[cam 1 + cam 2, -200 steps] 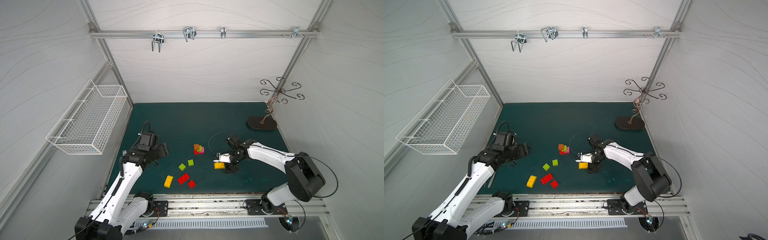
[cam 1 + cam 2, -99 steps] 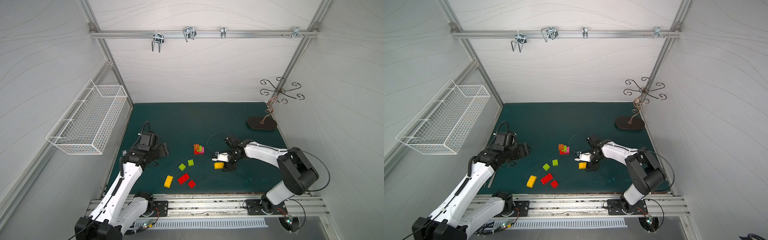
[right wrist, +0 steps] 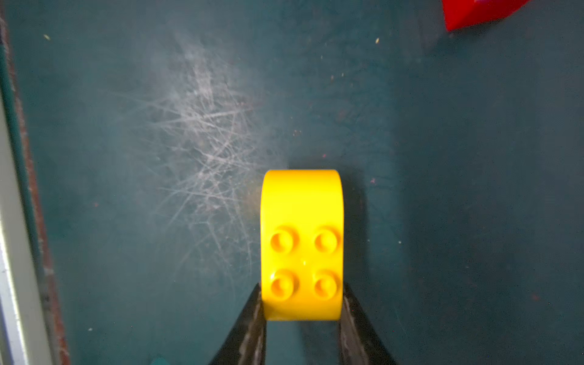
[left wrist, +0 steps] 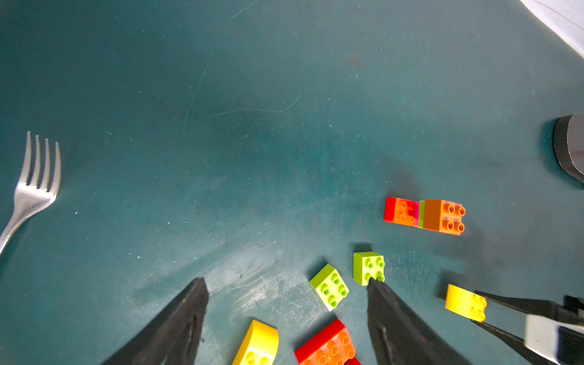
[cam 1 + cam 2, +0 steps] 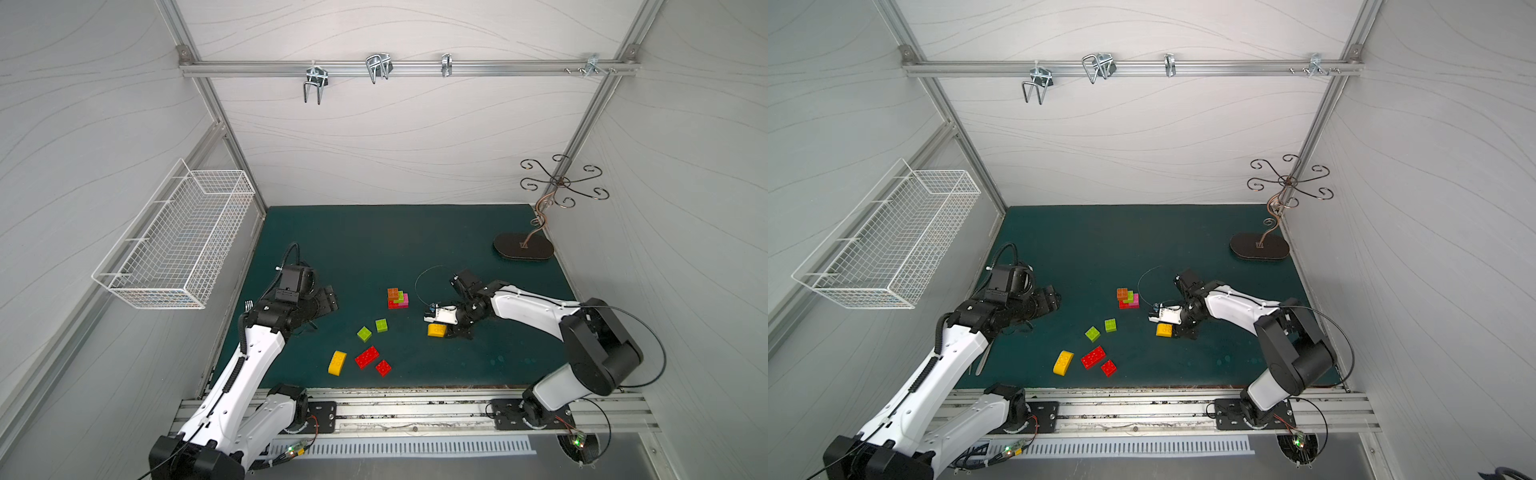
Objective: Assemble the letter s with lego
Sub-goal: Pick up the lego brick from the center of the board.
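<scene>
Dark teal desk (image 5: pixel 374 241), scratched pale in spots. There's a yellow brick (image 3: pixel 301 221), glossy, and a second yellow brick (image 5: pixel 337 363). A lime green square (image 5: pixel 364 333), another lime green square (image 5: pixel 381 325). Red oblong (image 5: pixel 367 357), red square (image 5: pixel 383 368). The little stack (image 5: pixel 397 298) shows orange-brown, lime, pink and red. White wire basket (image 5: pixel 178 249), silver fork (image 4: pixel 34 186).

We see the left arm (image 5: pixel 257 353) and the right arm (image 5: pixel 528 309) built alike: smooth white shells between rounded black joints, each bolted to a black base plate (image 5: pixel 322 415) with small screws. A black cable (image 5: pixel 286 254) loops off each wrist. The left gripper (image 4: pixel 284 281) and right gripper (image 3: pixel 301 297) both end in slim, black, tapering fingers (image 4: pixel 177 325), and a ribbed black strip runs along the left arm.
</scene>
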